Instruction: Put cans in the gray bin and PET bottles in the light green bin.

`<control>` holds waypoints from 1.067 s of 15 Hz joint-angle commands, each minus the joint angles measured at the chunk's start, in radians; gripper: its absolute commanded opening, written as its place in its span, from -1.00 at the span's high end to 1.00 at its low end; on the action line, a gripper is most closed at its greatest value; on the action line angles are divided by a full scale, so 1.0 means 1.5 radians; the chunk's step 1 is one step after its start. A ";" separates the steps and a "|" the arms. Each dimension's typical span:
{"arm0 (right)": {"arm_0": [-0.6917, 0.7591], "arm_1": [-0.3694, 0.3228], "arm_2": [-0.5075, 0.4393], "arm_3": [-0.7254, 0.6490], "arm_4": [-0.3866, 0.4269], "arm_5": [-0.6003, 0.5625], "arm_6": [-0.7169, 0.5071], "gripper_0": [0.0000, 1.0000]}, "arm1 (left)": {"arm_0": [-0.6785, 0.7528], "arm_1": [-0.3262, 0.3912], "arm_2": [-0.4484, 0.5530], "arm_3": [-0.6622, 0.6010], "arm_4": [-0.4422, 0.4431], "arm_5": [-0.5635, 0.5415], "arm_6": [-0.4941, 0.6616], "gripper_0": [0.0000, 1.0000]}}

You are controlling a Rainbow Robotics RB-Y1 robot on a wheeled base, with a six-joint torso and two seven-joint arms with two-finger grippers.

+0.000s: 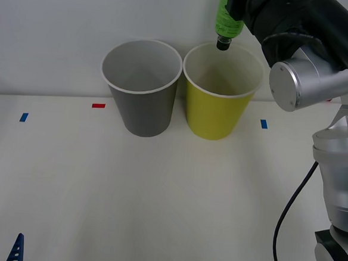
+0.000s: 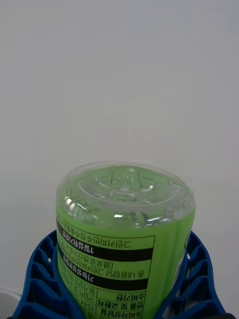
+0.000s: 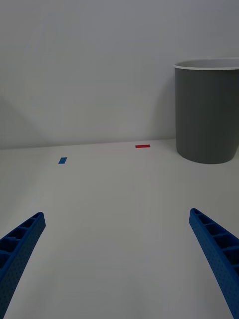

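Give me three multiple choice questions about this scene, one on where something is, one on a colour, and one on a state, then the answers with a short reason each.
1. Where is the PET bottle?
A. Lying on the table
B. Held cap-down above the light green bin
C. Inside the gray bin

2. What colour is the bottle's cap?
A. Black
B. White
C. Red

3. How does the left gripper stand?
A. Shut on a can
B. Shut on nothing
C. Open, low over the table

Answers: 1 B, the right gripper holds it over that bin's mouth. 2 A, the cap points down and is black. 3 C, its blue fingers stand wide apart with nothing between them.
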 commanded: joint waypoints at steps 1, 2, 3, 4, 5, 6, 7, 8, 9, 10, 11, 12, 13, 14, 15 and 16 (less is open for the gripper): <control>0.000 0.002 0.004 0.001 0.032 -0.002 -0.001 0.23 | 0.000 0.000 0.000 0.000 0.000 0.000 0.000 -1.00; 0.000 0.003 0.004 0.001 0.028 -0.002 -0.001 -0.99 | 0.000 0.000 0.000 0.000 0.000 0.000 0.000 -1.00; 0.000 0.003 0.005 0.001 0.026 -0.002 -0.001 -1.00 | 0.000 0.000 0.000 0.000 0.000 0.000 0.000 -1.00; 0.000 0.004 0.005 0.001 0.026 -0.002 -0.001 -1.00 | 0.000 0.000 0.000 0.000 0.000 0.000 0.000 -1.00; 0.000 0.007 0.006 0.001 0.026 -0.002 -0.001 -1.00 | 0.000 0.000 0.000 0.000 0.000 0.000 0.000 -1.00; 0.000 0.009 0.006 0.001 0.027 -0.002 -0.001 -1.00 | 0.000 0.000 0.000 0.000 0.000 0.000 0.000 -1.00; 0.000 0.012 0.006 0.001 0.027 -0.002 -0.001 -1.00 | 0.000 0.000 0.000 0.000 0.000 0.000 0.000 -1.00; 0.000 0.015 0.006 0.001 0.027 -0.001 -0.001 -1.00 | 0.000 0.000 0.000 0.000 0.000 0.000 0.000 -1.00; 0.000 0.019 0.006 0.001 0.030 -0.002 -0.001 -1.00 | 0.000 0.000 0.000 0.000 0.000 0.000 0.000 -1.00; 0.001 0.023 0.006 0.001 0.034 -0.002 -0.001 -1.00 | 0.000 0.000 0.000 0.000 0.000 0.000 0.000 -1.00; 0.001 0.026 0.006 0.001 0.036 -0.002 -0.001 -1.00 | 0.000 0.000 0.000 0.000 0.000 0.000 0.000 -1.00; 0.002 0.027 0.006 0.001 0.037 -0.002 -0.001 -1.00 | 0.000 0.000 0.000 0.000 0.000 0.000 0.000 -1.00; 0.002 0.027 0.006 0.000 0.037 -0.002 -0.001 -1.00 | 0.000 0.000 0.000 0.000 0.000 0.000 0.000 -1.00; 0.003 0.027 0.006 -0.002 0.037 -0.002 0.000 -1.00 | 0.000 0.000 0.000 0.000 0.000 0.000 0.000 -1.00; 0.015 0.027 0.006 -0.015 0.038 -0.002 0.001 -1.00 | 0.000 0.000 0.000 0.000 0.000 0.000 0.000 -1.00; 0.040 0.033 0.002 -0.040 0.045 -0.001 0.002 -1.00 | 0.000 0.000 0.000 0.000 0.000 0.000 0.000 -1.00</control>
